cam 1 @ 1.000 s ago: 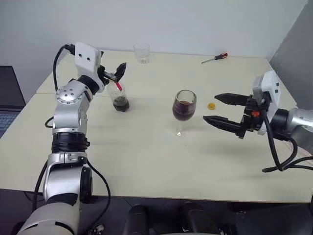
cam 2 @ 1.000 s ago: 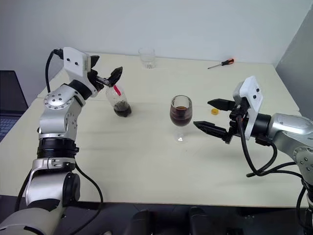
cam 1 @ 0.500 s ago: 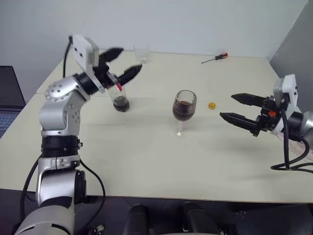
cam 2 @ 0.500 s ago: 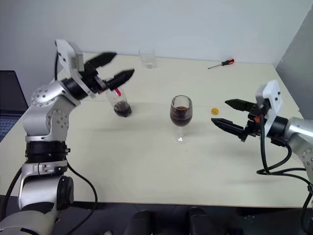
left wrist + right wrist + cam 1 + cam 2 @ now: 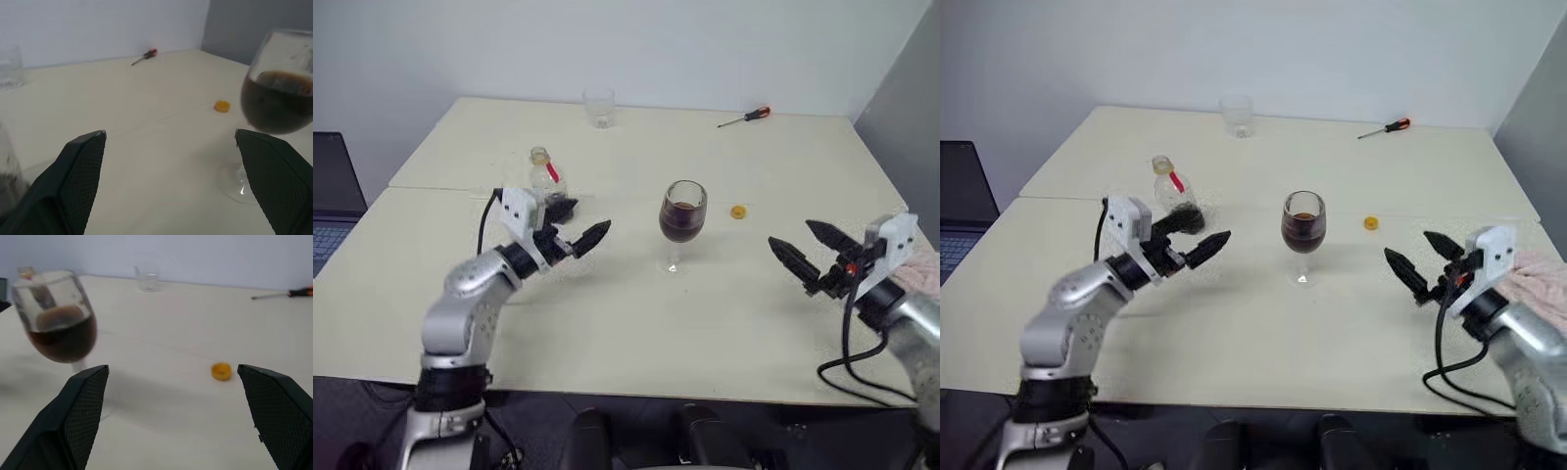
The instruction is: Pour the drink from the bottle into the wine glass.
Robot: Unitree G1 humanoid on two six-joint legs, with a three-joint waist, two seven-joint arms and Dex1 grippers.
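The bottle (image 5: 546,180) stands upright and uncapped left of centre, with a red strip on its neck and a little dark drink at the bottom. The wine glass (image 5: 682,211) stands mid-table, its bowl about half full of dark drink (image 5: 274,105). My left gripper (image 5: 591,217) is open and empty, low over the table just in front of the bottle and pointing toward the glass. My right gripper (image 5: 790,234) is open and empty too, well right of the glass. The yellow cap (image 5: 737,211) lies between the glass and that gripper.
A clear tumbler (image 5: 598,107) stands at the back of the table. An orange-handled screwdriver (image 5: 744,117) lies at the back right. A laptop (image 5: 328,196) sits off the table's left side. Pinkish cloth (image 5: 1542,284) shows at the right edge.
Both arms have come down toward the table. The left gripper left the bottle's neck and now sits low in front of the bottle. The right gripper drew back to the right, away from the glass.
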